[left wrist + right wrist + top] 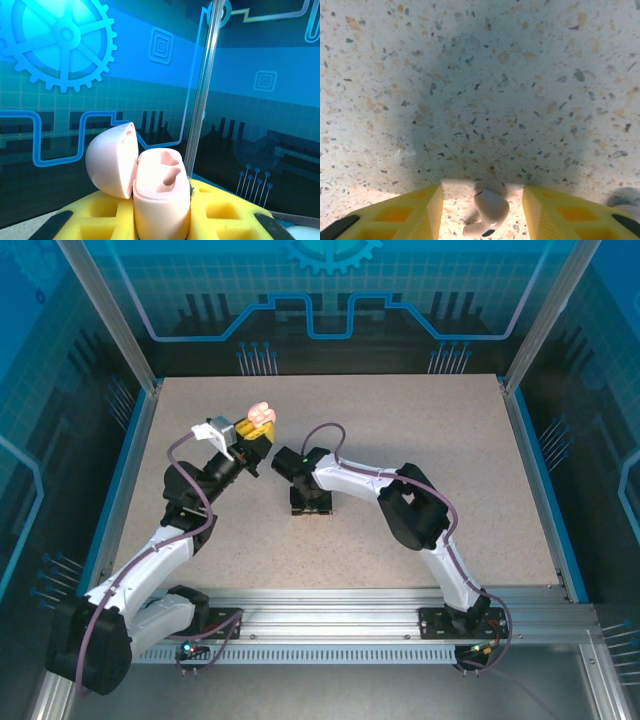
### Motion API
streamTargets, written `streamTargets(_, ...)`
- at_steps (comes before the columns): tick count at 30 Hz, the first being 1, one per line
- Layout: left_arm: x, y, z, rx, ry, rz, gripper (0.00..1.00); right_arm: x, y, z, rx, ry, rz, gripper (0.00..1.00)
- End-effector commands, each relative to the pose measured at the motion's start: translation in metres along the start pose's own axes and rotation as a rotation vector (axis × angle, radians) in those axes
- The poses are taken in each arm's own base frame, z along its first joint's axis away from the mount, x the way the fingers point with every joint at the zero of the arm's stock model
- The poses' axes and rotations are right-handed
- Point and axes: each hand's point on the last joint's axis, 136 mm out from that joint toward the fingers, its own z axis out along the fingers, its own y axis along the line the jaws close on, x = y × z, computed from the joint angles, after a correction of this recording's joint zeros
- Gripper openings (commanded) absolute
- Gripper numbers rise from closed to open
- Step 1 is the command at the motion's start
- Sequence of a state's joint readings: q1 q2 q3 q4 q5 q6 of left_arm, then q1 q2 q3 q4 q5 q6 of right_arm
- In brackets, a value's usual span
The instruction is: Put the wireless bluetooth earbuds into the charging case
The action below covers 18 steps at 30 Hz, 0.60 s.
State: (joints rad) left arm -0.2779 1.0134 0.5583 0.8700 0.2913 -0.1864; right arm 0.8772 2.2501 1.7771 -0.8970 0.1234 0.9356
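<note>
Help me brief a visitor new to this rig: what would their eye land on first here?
First, the pale pink charging case, lid flipped open and gripped in the left pincer, held up toward the rear left. Next, a tiny pale earbud lying on the speckled table inside the open right pincer, which points down near the middle.
</note>
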Motion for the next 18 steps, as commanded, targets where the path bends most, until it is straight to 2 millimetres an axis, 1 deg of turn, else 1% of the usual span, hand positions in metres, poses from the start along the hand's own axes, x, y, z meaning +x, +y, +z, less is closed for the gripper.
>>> streamTargets(1, -0.01, -0.002, -0.002, 0.004, -0.049, -0.005, 0.0, 0.013, -0.008, 0.001, 0.05, 0.028, -0.012, 0.49)
streamTargets(5, -0.01, -0.002, -0.002, 0.004, -0.05, -0.006, 0.0, 0.015, -0.018, 0.005, 0.097, 0.027, -0.023, 0.49)
streamTargets(8, -0.01, -0.003, -0.002, 0.006, -0.049, -0.008, 0.0, 0.016, -0.025, 0.005, 0.121, 0.019, -0.029, 0.48)
streamTargets(18, -0.011, -0.003, 0.0, 0.007, -0.049, -0.01, 0.0, 0.018, -0.035, -0.007, 0.139, -0.011, -0.046, 0.46)
